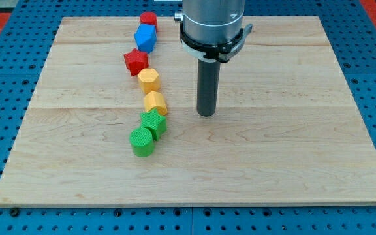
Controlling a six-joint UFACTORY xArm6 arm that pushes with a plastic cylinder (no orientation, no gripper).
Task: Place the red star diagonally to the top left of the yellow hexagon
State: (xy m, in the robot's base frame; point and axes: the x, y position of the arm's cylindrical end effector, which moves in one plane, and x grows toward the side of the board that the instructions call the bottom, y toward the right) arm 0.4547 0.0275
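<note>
My tip (205, 114) sits with no gripper to open or close, and the red star (135, 61) lies up-left of it, touching the yellow hexagon (148, 79).

The pale wooden board (273, 163) carries seven blocks in a line from its top edge toward the middle: red cylinder (149, 19), blue block (146, 38), perhaps a hexagon, red star (135, 61), yellow hexagon (148, 79), second yellow block (155, 102), green star (155, 122), green cylinder (141, 141).
</note>
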